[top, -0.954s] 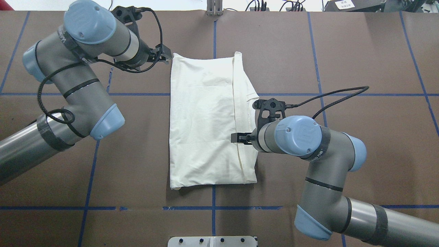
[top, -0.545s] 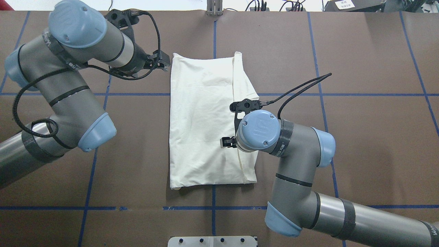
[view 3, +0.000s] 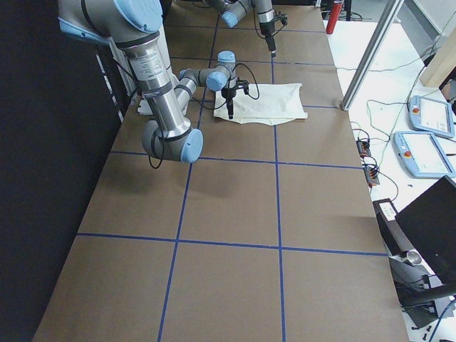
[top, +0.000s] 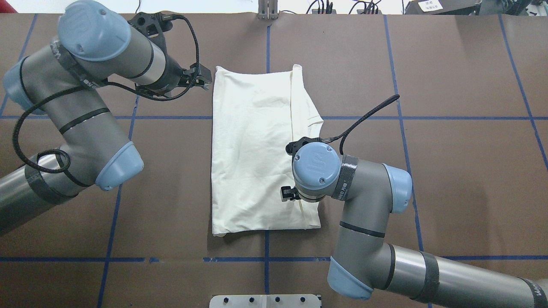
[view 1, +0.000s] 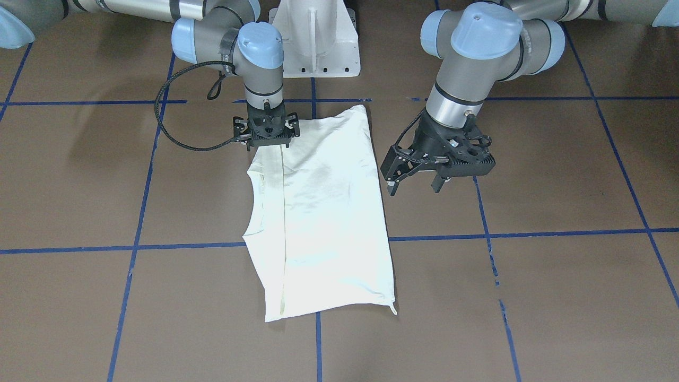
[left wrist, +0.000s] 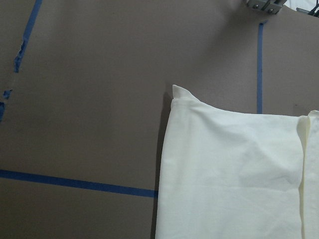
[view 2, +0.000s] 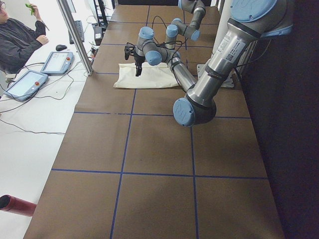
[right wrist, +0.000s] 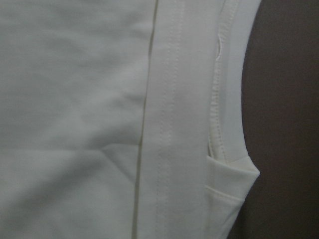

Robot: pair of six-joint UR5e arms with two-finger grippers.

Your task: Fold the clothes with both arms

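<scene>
The left gripper (view 1: pixel 415 185) hangs with its fingers spread wide and nothing between them, just beside the long edge of the shirt (view 1: pixel 329 212). The right gripper (view 1: pixel 268 142) points straight down over the shirt's folded-in strip, and its fingers are spread wide. The shirt lies flat mid-table (view 1: pixel 530 297) as a long oblong, plain cream side up.

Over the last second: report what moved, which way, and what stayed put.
The right gripper swung inward over the shirt's right folded edge, now pointing down. The left gripper backed slightly off the far left corner, open. No grasp shows. The shirt lay unchanged.
</scene>
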